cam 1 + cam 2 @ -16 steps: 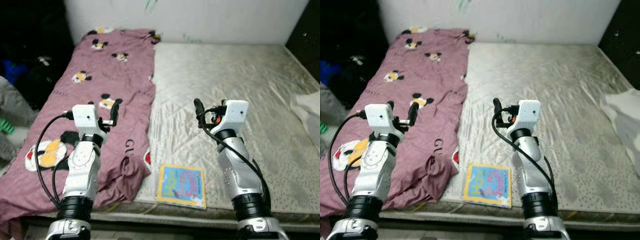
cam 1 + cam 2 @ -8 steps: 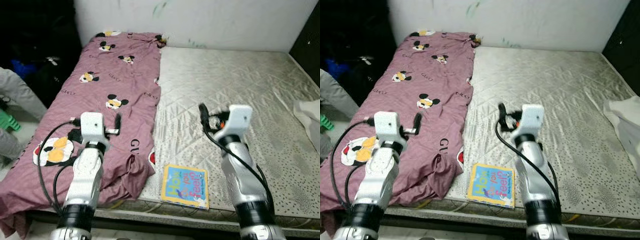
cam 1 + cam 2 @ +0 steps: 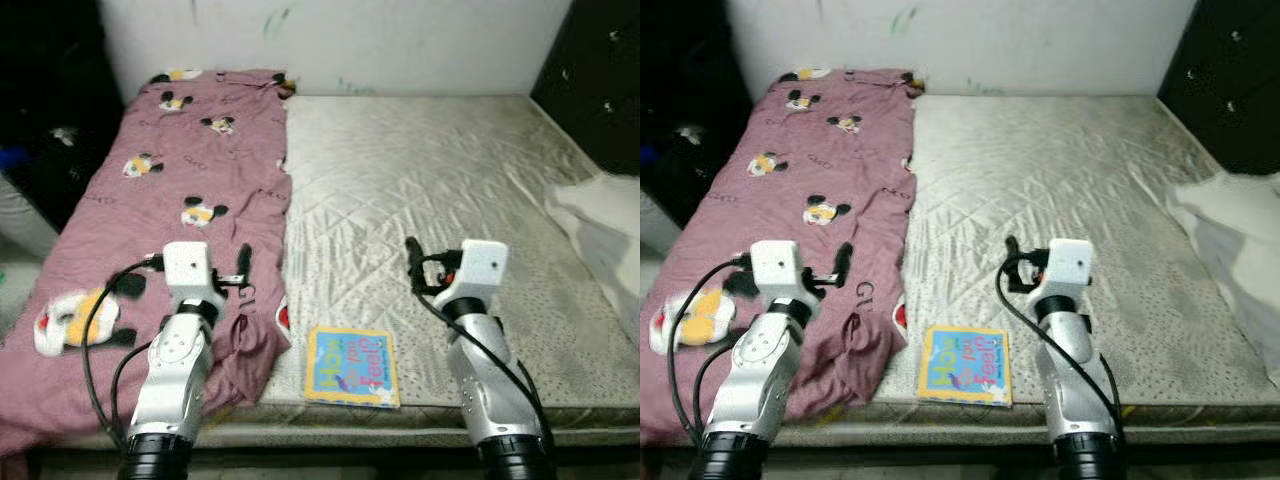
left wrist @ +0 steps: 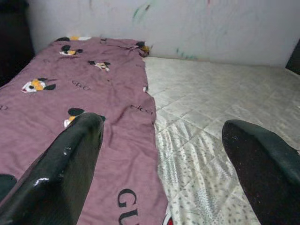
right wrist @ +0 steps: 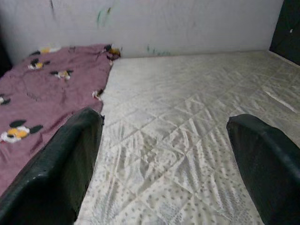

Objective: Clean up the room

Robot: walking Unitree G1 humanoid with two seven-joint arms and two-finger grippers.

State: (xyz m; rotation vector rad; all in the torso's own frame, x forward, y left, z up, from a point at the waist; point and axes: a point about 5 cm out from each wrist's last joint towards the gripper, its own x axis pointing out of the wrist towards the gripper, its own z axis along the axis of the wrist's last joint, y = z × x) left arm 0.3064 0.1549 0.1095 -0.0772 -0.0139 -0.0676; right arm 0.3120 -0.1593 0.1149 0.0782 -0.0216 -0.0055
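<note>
Fingers gape wide and empty on both the left gripper and right gripper, raised above the mattress. One picture book lies at 6 o'clock between them; one pink blanket covers 9 o'clock.

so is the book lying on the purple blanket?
No, the book lies on the bare mattress near its front edge, beside the purple blanket.

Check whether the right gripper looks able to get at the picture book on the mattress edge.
Probably yes: the book lies flat and uncovered just left of the right gripper, whose fingers are open and empty above the mattress.
</note>
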